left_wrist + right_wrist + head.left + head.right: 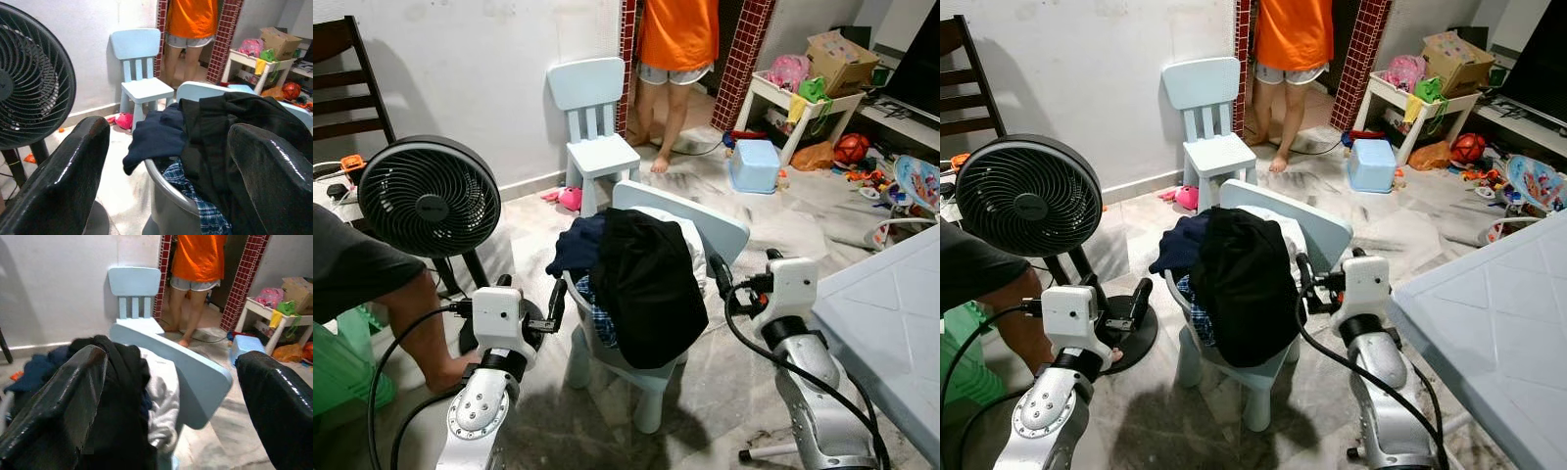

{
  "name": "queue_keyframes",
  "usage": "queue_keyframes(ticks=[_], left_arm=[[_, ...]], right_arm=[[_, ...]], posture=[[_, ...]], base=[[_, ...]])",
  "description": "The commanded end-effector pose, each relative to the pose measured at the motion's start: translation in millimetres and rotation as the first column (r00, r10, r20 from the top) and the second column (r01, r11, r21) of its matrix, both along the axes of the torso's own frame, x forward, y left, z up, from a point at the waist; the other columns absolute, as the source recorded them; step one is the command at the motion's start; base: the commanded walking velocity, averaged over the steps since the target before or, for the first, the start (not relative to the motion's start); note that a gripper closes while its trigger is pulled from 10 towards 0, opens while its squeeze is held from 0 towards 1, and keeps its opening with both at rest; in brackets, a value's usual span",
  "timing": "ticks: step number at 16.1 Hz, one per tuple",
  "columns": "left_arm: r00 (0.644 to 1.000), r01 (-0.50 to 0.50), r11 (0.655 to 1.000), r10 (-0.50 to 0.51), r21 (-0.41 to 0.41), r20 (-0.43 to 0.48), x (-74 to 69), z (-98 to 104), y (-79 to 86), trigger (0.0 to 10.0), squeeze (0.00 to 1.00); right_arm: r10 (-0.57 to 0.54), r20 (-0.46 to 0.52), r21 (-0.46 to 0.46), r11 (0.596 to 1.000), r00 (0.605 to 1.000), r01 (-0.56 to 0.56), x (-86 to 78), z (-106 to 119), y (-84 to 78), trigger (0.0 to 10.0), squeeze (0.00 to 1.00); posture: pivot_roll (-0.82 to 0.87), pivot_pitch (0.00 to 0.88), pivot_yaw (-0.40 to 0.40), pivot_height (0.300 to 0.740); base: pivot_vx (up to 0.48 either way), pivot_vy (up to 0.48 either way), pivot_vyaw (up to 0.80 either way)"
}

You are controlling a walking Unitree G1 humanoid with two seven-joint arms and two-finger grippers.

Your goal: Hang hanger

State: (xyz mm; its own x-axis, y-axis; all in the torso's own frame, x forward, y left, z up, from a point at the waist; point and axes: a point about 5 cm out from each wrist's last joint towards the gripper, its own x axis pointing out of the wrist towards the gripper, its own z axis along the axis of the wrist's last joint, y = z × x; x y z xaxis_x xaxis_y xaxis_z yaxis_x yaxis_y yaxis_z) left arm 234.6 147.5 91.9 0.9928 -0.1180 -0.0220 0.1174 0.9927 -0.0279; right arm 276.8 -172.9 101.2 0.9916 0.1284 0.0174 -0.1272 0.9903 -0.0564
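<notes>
Nearest the camera, the two silver arms were raised on either side of a small pale-blue chair. The left gripper was held just beside the chair's left edge, its fingers spread apart with nothing between them. The right gripper was held close to the chair's right side, near its backrest, its fingers likewise apart and empty.

The chair's seat was heaped with clothes: a black garment was draped over the top and front, a navy garment hung over the left side, a blue checked cloth lay underneath, and a white-grey piece rested against the backrest. No hanger could be made out in the pile.

To the right, the corner of a pale surface was seen. On the left, a black floor fan stood on the tiled floor, and a person's leg was seen beside it.

Farther back, a second pale-blue chair stood against the white wall, with a pink object on the floor beside it. Behind it, a person in an orange shirt stood barefoot in a doorway between red tiled pillars. A blue box, a white shelf and scattered toys lay to the right.
</notes>
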Motion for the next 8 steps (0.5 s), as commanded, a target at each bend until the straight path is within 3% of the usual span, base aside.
queue_keyframes(ticks=[1,4,8], left_arm=[[1.000,0.008,1.000,-0.009,0.003,0.005,-5.2,2,2.1,10.0,0.00],[1.000,-0.021,1.000,0.021,0.009,-0.013,-11.7,-2,13.3,10.0,0.00],[0.999,0.040,0.999,-0.040,-0.025,0.001,-9.4,1,4.4,10.0,0.00]], right_arm=[[-0.020,0.015,-0.026,0.999,1.000,0.020,2.0,1,-10.8,10.0,0.00],[-0.039,0.019,-0.061,0.997,0.999,0.040,5.8,0,-30.0,10.0,0.00],[-0.005,0.016,-0.069,0.998,1.000,0.006,7.1,0,-31.6,10.0,0.00]], posture=[[-0.04,0.000,-0.062,0.740],[-0.04,0.000,-0.068,0.740],[-0.04,0.000,-0.073,0.740]], base=[[0.000,0.000,0.00],[0.000,0.000,0.00],[0.000,0.000,0.00]])
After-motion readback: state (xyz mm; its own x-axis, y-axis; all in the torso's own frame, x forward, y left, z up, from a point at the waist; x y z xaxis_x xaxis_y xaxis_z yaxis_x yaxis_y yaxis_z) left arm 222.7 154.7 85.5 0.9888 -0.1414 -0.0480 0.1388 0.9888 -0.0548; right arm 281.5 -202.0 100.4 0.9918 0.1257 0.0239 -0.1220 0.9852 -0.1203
